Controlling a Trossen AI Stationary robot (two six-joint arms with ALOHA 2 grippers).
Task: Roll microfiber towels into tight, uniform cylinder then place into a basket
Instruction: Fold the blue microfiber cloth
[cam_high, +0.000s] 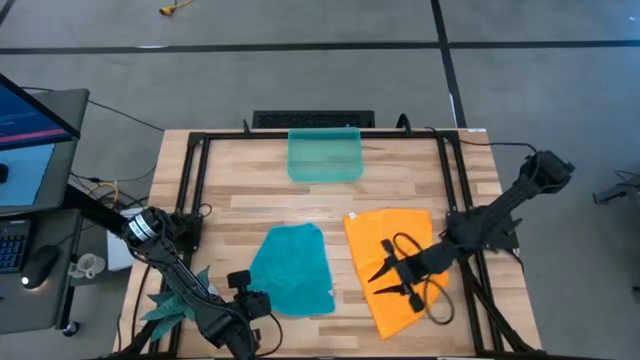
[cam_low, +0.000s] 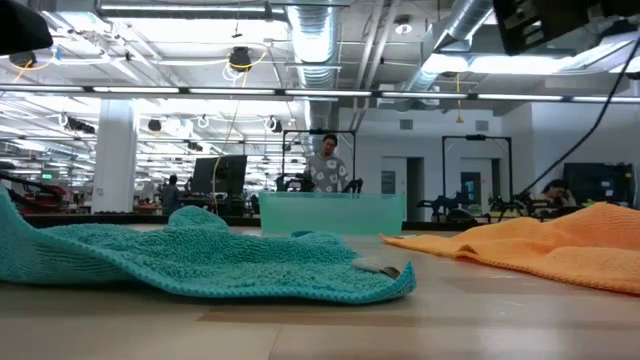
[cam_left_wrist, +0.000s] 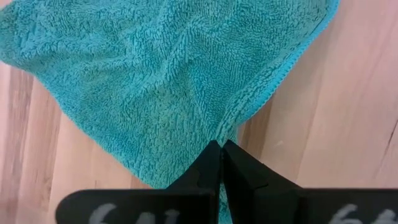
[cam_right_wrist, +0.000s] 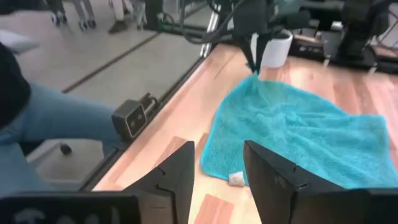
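Flat: 2 towels (cam_high: 292, 268) (1 basket (cam_high: 324, 155))

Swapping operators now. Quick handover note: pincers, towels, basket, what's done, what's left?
Left pincer: shut, at the near corner of the blue towel; whether it pinches the cloth is unclear.
Right pincer: open, holding nothing, over the orange towel.
Both towels lie spread on the table, side by side, unrolled.
Basket: at the far edge, nothing in it.
Done: nothing yet.
Left: roll each towel tight, put both in the basket.
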